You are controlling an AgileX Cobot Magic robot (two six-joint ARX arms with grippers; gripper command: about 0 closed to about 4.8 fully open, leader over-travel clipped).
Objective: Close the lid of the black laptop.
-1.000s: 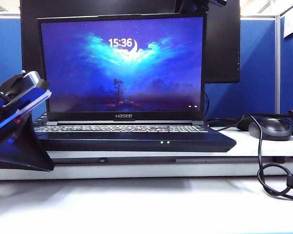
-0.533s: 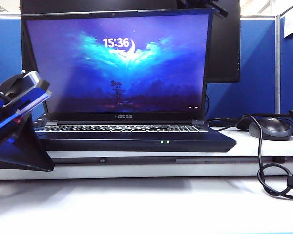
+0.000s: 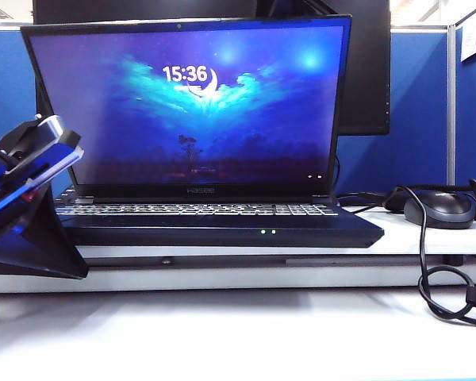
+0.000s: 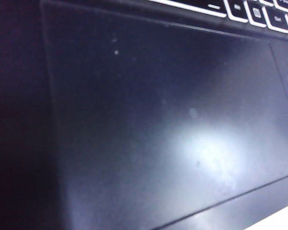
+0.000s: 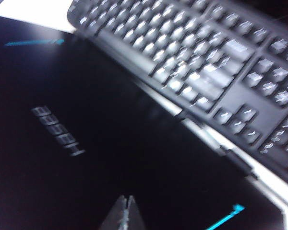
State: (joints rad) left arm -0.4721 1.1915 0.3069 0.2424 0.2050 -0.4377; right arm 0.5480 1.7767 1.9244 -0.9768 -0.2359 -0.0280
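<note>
Behind the lid [image 5: 86,158], the right gripper [image 5: 126,211] is pressed together; left gripper's state unseen.

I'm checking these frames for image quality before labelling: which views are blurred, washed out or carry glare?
Exterior view: sharp; the lit lid is readable and the left gripper sits in shade at the frame edge. Left wrist view: soft, with a pale glare patch on the black laptop palm rest. Right wrist view: motion-blurred, smearing the keyboard and lid logo; right gripper tips together.
</note>
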